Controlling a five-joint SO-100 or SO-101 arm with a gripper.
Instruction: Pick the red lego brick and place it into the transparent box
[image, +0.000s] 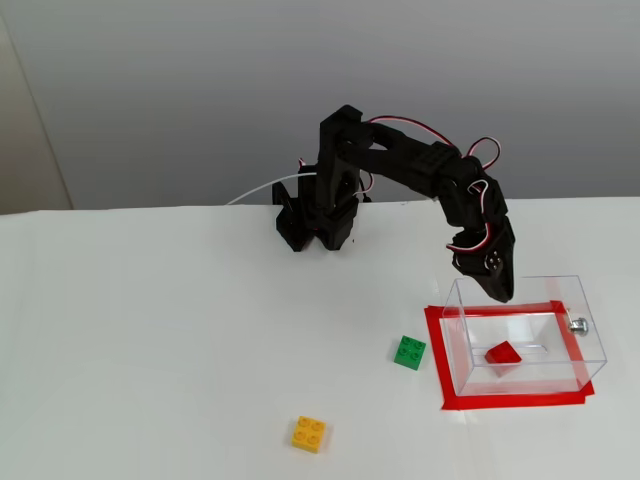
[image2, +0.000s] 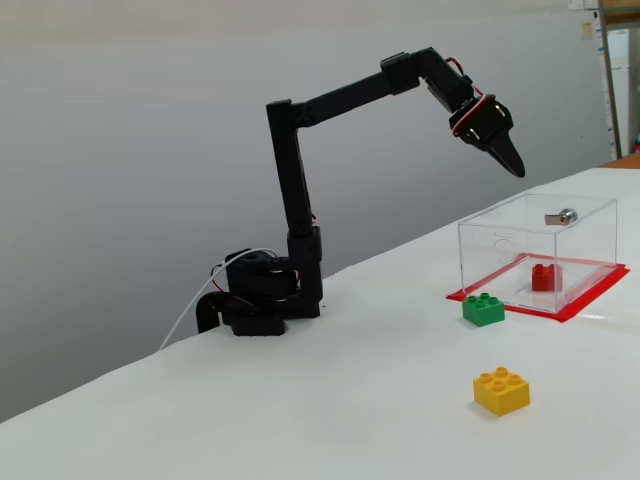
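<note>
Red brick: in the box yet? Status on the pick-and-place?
Done: the red lego brick lies tilted on the floor inside the transparent box, clear of the arm. In hand: nothing. The gripper hangs above the box with nothing in it and its jaws look shut. Left: only pulling the arm back, if that is wanted. The green brick and yellow brick sit on the table outside the box.

A robotics test bench in a plain indoor room: a black, 3D-printed-looking robot arm (image2: 300, 200) with exposed red and white wiring stands on a bare white tabletop (image: 150, 350). A blank grey wall (image2: 130, 120) backs it, and red tape (image: 436, 360) marks a rectangle on the surface.
</note>
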